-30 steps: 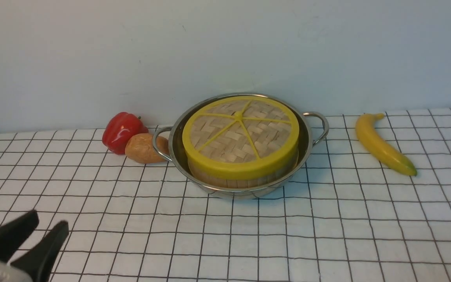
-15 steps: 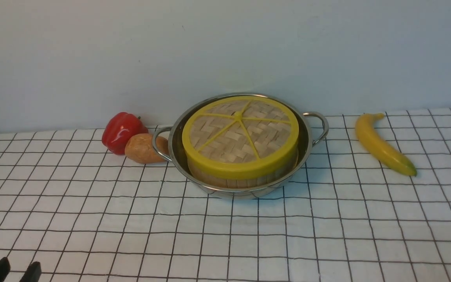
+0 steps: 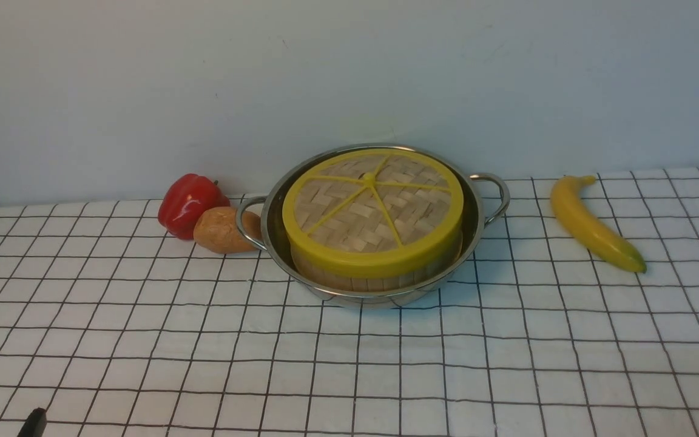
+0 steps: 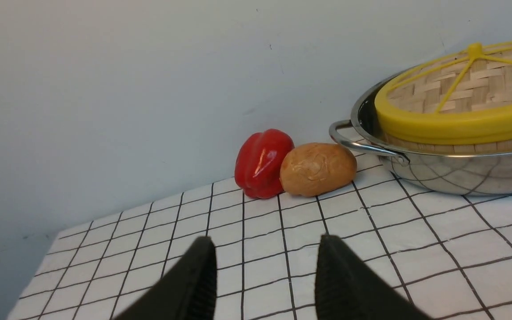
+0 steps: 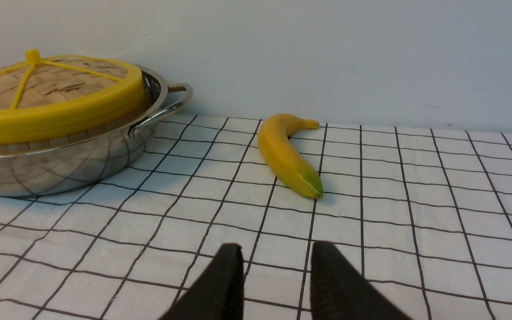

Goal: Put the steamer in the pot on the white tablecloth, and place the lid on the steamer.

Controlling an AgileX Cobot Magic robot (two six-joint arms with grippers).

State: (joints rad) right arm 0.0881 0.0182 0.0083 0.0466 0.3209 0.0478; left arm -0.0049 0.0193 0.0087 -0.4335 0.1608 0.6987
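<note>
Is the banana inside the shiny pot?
No, the banana lies on the white tablecloth to the right of the pot, apart from it.

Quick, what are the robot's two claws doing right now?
Left gripper: open, holding nothing.
Right gripper: open, holding nothing.

Lidded pot (image 5: 60, 164) beside banana (image 5: 287, 155) on checked cloth (image 5: 416, 213)

The shiny two-handled pot (image 3: 480, 224) sits on the white tablecloth (image 3: 386, 364), the bamboo steamer (image 3: 380, 280) inside it, the yellow-rimmed woven lid (image 3: 374, 209) flat on top.
</note>
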